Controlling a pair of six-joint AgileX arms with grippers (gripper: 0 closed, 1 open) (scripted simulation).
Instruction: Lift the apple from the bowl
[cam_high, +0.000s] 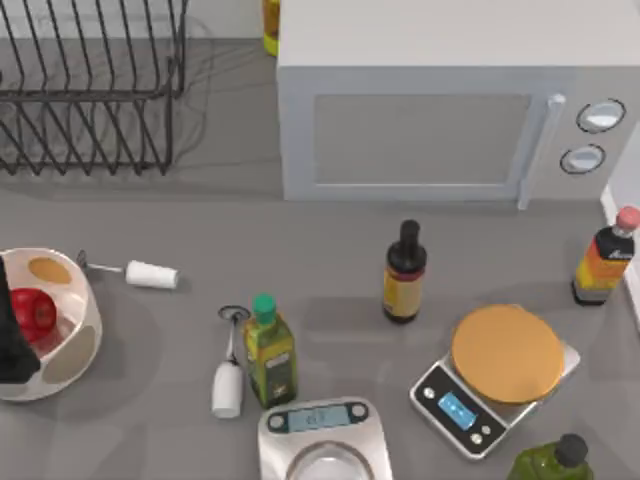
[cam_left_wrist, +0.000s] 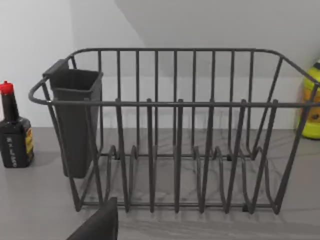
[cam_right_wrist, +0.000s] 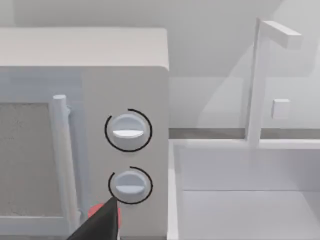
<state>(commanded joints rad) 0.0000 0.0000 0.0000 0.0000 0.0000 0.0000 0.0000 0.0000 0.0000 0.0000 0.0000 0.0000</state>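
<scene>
The left claw (cam_high: 12, 335), a dark shape at the desk's (cam_high: 330, 260) left edge, overlaps the bowl (cam_high: 75, 345) beside the apple (cam_high: 35, 312); whether it is open or closed cannot be told. The apple rests inside the bowl, not yet raised. This placement suggests an approach to grasp.

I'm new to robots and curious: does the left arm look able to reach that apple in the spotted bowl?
Probably yes. The apple lies uncovered in the bowl at the table's left edge, and a dark part of the left arm already hangs beside it. Nothing stands between them.
</scene>
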